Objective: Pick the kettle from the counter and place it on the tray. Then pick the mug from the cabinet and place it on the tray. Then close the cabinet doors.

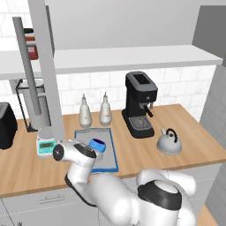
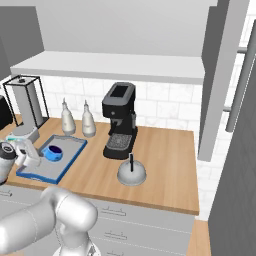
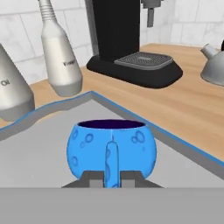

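Note:
The bright blue mug (image 3: 111, 148) is over the grey, blue-rimmed tray (image 3: 39, 148), and my gripper (image 3: 111, 179) is shut on its handle. I cannot tell whether the mug's base touches the tray. From the base cameras the mug (image 1: 97, 145) (image 2: 53, 152) shows at the end of my hand, inside the tray (image 1: 107, 162) (image 2: 60, 169). The silver kettle (image 1: 169, 143) (image 2: 132, 172) (image 3: 214, 65) stands on the wooden counter (image 1: 190, 128), right of the coffee machine and off the tray. Both cabinet doors (image 1: 44, 66) (image 2: 220, 75) hang open above, with the pale shelf (image 1: 132, 57) between them.
A black coffee machine (image 1: 140, 103) stands between tray and kettle. Two slim grey bottles (image 1: 85, 112) (image 1: 105, 110) stand behind the tray. A small white-and-teal scale (image 1: 45, 145) sits left of it, and a black appliance (image 1: 6, 126) at the far left.

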